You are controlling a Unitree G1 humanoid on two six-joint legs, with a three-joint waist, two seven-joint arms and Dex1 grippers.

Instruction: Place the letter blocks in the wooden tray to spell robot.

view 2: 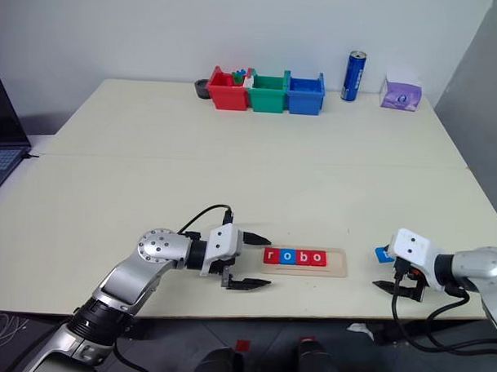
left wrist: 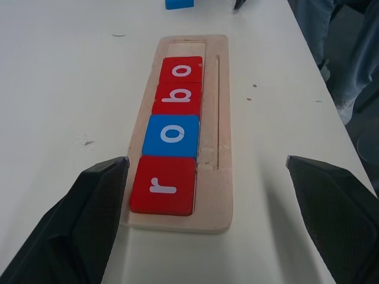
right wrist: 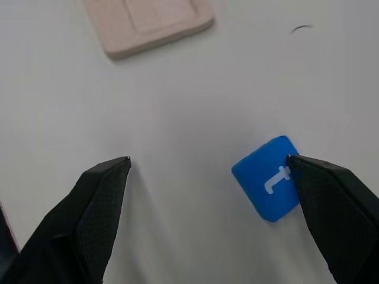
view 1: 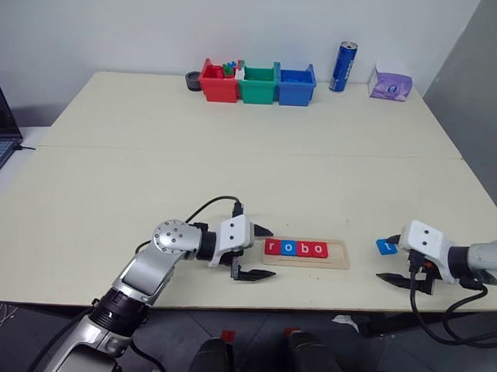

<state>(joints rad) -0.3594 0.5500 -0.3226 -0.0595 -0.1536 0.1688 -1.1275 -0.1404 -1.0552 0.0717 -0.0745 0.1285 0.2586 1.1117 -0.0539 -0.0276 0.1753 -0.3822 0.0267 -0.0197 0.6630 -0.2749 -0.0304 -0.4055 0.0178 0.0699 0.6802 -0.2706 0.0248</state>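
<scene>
Left eye view: wooden tray (view 1: pixel 337 256) lies near the front edge of the bench (view 1: pixel 232 177), holding four letter blocks (view 1: pixel 295 249) reading r-o-b-o — red, blue, red, red — with the slot at its right end bare. Left tool (view 1: pixel 261 252) sits just off the tray's left end, at the tray's 9 o'clock, fingers spread apart, holding nothing; in the left wrist view the "r" block (left wrist: pixel 163 185) lies between its two fingertips (left wrist: pixel 106 177).

Blue "t" block (right wrist: pixel 270 184) lies flat on the bench, at 3 o'clock from the tray, apart from it. Right tool (view 1: pixel 399 265) hangs beside that block, fingers wide apart, gripping nothing; in the right wrist view one fingertip (right wrist: pixel 308 168) stands at the block's edge — whether it touches, cannot tell.

Bare bench between tray and "t" block. Both tools work close to the front edge. At 12 o'clock, well apart, by the far edge: red, green and blue bins (view 1: pixel 257 83), a blue can (view 1: pixel 343 67).
</scene>
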